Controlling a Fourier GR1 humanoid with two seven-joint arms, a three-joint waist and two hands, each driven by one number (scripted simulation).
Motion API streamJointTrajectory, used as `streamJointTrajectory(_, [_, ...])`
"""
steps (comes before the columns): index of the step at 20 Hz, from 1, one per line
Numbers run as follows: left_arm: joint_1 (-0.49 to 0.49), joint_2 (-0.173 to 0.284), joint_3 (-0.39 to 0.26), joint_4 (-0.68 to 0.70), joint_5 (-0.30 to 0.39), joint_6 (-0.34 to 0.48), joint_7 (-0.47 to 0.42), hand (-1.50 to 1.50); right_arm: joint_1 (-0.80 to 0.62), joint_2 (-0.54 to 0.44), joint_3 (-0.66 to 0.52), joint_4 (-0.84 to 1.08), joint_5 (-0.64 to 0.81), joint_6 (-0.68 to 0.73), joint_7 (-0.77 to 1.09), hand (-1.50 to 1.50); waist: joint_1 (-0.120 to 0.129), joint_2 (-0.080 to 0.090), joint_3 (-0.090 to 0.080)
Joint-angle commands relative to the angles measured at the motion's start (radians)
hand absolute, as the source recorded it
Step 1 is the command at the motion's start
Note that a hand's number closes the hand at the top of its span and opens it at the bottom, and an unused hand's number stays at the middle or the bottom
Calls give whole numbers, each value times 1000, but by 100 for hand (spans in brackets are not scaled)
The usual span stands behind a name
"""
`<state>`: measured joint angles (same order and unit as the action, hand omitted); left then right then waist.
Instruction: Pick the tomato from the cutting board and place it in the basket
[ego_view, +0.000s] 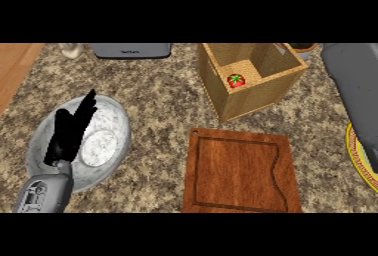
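A red tomato (236, 80) with a green stalk lies on the floor of the open wooden basket (279, 85) at the upper middle of the counter. Nothing lies on the brown cutting board (241, 171), which sits in front of the basket. My left hand (69, 134) is open at the left, its straight fingers pointing up over a white marbled plate (111, 120), far from the tomato. A grey forearm (360, 95) runs along the right edge beside the basket. Its hand does not show.
A grey appliance (131, 50) stands at the back, with a small pale object (70, 50) to its left. A yellow-rimmed plate (356, 159) peeks in at the right edge, partly under the forearm. A dark round item (303, 47) sits behind the basket.
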<state>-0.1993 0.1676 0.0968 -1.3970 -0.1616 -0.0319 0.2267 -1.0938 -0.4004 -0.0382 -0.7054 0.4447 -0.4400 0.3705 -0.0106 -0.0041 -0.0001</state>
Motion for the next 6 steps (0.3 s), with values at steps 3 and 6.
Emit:
streamJointTrajectory(3, [-62, -19, 5, 40, -24, 48, 13, 0, 163, -118, -76, -190, -83, 85, 31, -150, -18, -2, 0])
streamJointTrajectory(6, [-36, -19, -6, -2, -7, 20, 46, 0, 294, -203, -137, -280, -164, 179, -33, -150, -18, -5, 0])
